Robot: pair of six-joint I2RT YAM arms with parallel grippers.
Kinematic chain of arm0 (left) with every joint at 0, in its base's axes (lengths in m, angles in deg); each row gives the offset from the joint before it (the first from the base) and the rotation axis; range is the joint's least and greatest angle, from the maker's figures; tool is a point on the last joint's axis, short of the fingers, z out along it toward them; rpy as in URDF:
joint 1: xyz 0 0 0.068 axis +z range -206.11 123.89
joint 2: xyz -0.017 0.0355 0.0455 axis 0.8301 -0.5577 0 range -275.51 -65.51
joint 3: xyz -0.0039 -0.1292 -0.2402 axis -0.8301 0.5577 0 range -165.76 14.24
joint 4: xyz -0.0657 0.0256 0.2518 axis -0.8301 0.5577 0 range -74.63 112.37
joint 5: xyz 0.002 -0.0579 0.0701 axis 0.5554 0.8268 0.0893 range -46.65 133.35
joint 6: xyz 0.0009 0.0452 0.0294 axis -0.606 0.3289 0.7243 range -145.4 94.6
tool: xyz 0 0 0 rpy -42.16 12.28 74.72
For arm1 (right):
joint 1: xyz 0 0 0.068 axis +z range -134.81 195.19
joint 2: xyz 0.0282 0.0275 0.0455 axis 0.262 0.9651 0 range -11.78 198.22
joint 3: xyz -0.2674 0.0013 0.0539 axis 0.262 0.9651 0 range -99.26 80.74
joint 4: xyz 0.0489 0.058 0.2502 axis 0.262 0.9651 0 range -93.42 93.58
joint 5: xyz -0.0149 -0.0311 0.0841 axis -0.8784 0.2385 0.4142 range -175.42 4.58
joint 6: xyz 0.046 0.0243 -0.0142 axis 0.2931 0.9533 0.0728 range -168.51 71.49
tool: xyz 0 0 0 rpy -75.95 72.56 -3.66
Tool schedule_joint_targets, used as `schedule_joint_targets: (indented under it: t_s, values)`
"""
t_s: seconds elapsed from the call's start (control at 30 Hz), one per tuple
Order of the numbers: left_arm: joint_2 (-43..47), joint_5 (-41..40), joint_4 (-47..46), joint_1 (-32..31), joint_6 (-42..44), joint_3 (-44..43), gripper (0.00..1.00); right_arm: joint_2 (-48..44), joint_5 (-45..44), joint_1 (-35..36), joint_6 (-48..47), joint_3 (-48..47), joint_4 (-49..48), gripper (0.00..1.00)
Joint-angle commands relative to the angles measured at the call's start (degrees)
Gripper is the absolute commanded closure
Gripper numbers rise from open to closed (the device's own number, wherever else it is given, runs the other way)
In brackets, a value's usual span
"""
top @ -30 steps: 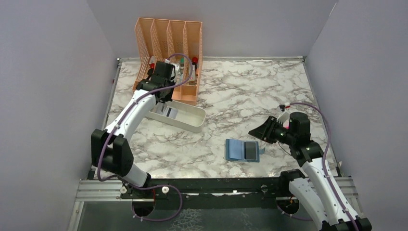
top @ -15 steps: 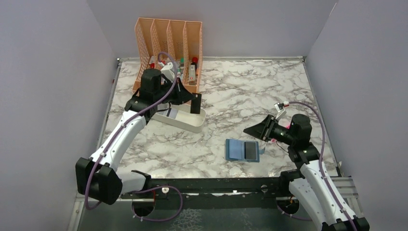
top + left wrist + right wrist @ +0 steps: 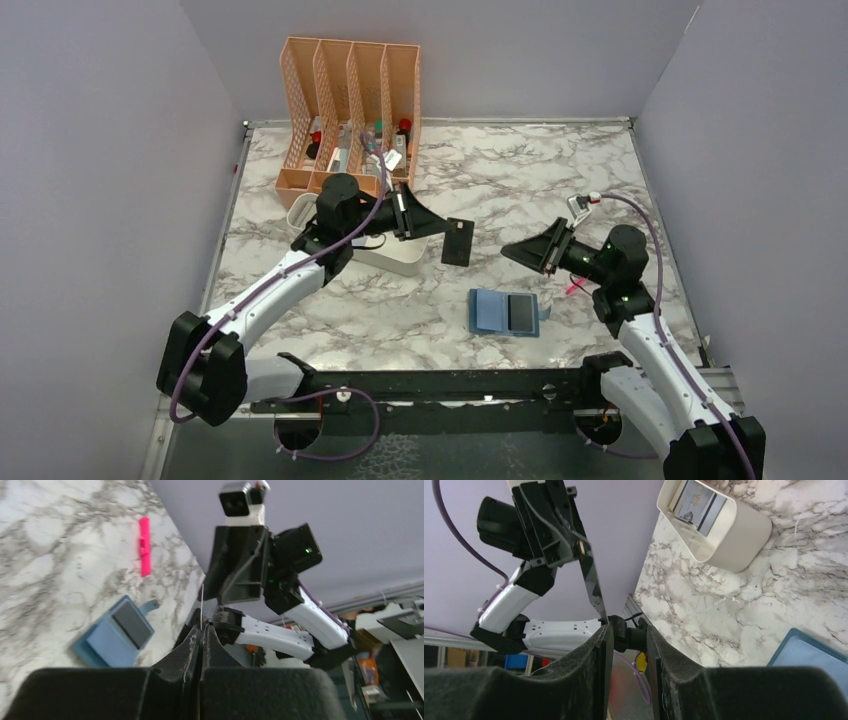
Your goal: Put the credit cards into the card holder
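My left gripper (image 3: 441, 232) hangs above the table's middle, shut on a dark credit card (image 3: 458, 242) held upright. In the left wrist view that card (image 3: 202, 602) shows edge-on between the shut jaws (image 3: 201, 628). My right gripper (image 3: 508, 251) stands open just right of the card, pointing at it, with nothing between its fingers (image 3: 628, 632). The right wrist view shows the held card (image 3: 591, 575) ahead and apart from those jaws. The teal card holder (image 3: 492, 311) lies open below, a dark card (image 3: 521, 313) in it. Another card (image 3: 696, 500) lies in the white tray.
The white oblong tray (image 3: 400, 262) sits under my left arm. A peach mesh organizer (image 3: 350, 90) with small bottles stands at the back left. A pink object (image 3: 575, 287) lies right of the card holder, under my right arm.
My left arm has swung from the tray out to the right, carrying the dark card up over the middle. My right gripper has shifted up and left toward it.
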Motion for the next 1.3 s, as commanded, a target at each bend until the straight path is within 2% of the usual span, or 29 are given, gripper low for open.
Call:
schedule_joint_targets:
  t_s: [0.0, 0.3, 0.43, 0.53, 0.7, 0.77, 0.83, 0.9, 1.0, 1.13, 1.27]
  values:
    - [-1.1, -0.6, -10.6, -5.5, -6.7, 0.4, 1.00, 1.0, 2.8, 0.2, 3.6, -3.4, -7.2, 0.64]
    - [-5.3, -3.4, -13.4, -11.8, -7.7, -0.9, 1.00, 1.3, 4.6, 0.2, 5.2, -3.4, -9.0, 0.64]
    - [-6.1, -4.8, -13.7, -13.5, -7.3, -0.9, 1.00, 1.3, 6.0, 0.3, 5.4, -3.0, -9.5, 0.67]
    - [-6.4, -5.7, -13.9, -13.8, -7.2, -0.6, 1.00, 1.0, 6.0, 0.3, 5.5, -2.2, -9.5, 0.76]
    - [-6.6, -6.5, -14.3, -14.2, -7.2, -0.9, 1.00, 0.3, 6.0, 0.2, 6.3, -0.4, -10.4, 0.98]
    - [-6.5, -7.1, -14.3, -14.2, -7.1, -0.7, 1.00, -0.3, 5.7, 0.3, 6.2, 0.2, -10.5, 0.99]
    - [-6.2, -7.9, -14.3, -14.2, -6.6, -0.3, 0.88, -1.1, 5.3, 0.2, 4.8, 0.5, -9.1, 0.99]
    - [-5.5, -8.7, -14.2, -14.2, -5.7, 0.5, 0.71, -1.5, 4.5, 0.3, 1.8, 0.1, -5.1, 0.99]
    - [-4.9, -9.9, -12.6, -14.2, -3.7, 1.8, 0.56, -1.5, 2.9, 0.2, -3.8, -0.7, 2.3, 0.99]
    - [-4.4, -12.1, -5.5, -14.2, 1.7, 1.7, 0.52, -1.0, -0.5, 0.2, -12.0, -1.4, 10.5, 0.99]
    - [-3.3, -20.9, 9.9, -15.3, 11.7, -1.0, 0.53, -0.3, -8.3, 0.2, -21.5, -2.5, 20.6, 0.99]
